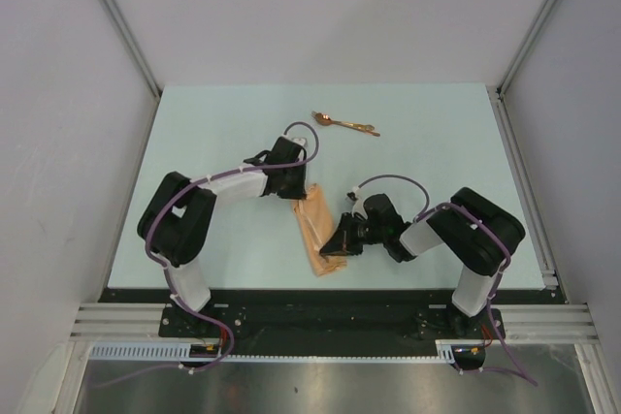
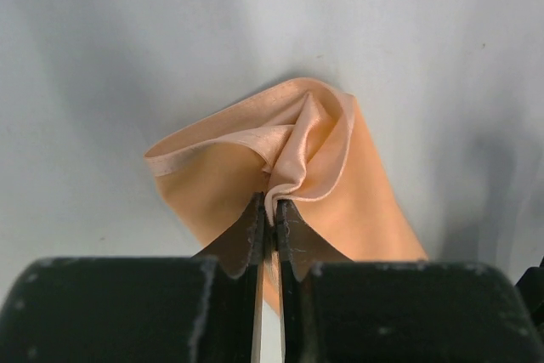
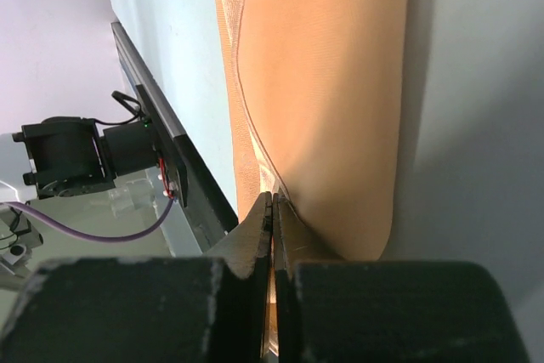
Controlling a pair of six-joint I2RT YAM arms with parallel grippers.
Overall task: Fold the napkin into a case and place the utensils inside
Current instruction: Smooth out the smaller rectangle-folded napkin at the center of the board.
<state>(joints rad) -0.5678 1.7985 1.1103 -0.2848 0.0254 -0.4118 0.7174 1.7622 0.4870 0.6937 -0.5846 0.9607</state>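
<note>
Both pairs of jaws are clamped on cloth: the left gripper (image 2: 270, 210) pinches a bunched corner of the napkin (image 2: 340, 184), and the right gripper (image 3: 272, 206) grips its lower end. In the overhead view the napkin lies as a narrow folded strip at centre frame. The utensils (image 1: 344, 123) lie well apart at upper centre on the table (image 1: 223, 133), so the case looks unfinished and nothing is inside. The number of utensils is too small to make out.

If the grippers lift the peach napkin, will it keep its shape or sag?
Probably sags: the napkin bunches into soft folds where the left gripper pinches it. Likely light: its thin edge sits inside the shut right gripper. Its sheen suggests it may slip.
</note>
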